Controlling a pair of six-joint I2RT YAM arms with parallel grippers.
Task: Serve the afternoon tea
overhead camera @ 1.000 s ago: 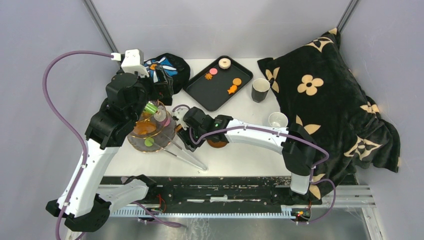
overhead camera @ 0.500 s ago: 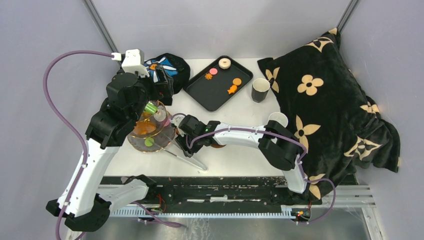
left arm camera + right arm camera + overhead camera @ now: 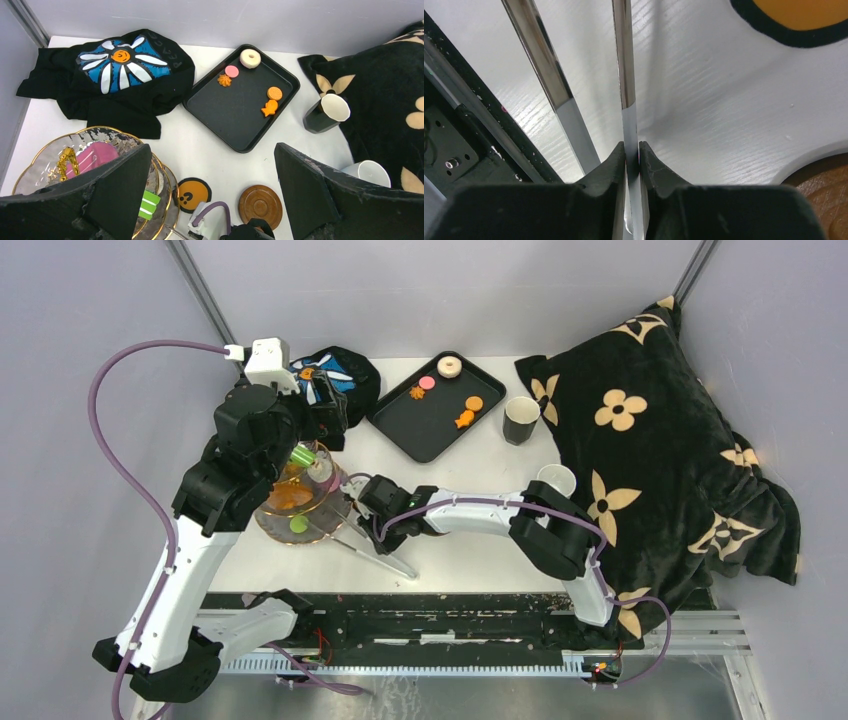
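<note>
Shifted slightly leftward, right tool point(image 3: 632, 150) clamps one arm of steel tongs point(image 3: 626, 75); left tool point(image 3: 212, 146) stands wide apart.

The white tabletop point(image 3: 480, 560), faintly wood-grained, stands in a booth of plain pale grey walls: a back wall point(image 3: 430, 290), a left wall point(image 3: 60, 490) and a right wall point(image 3: 780, 360). A dark metal post point(image 3: 205, 305) slants up the left rear corner, another post point(image 3: 695, 270) up the right. A scuffed black strip point(image 3: 450, 625) lines the near edge, beside a ribbed aluminium rail point(image 3: 700, 645). The light is soft and even.
</note>
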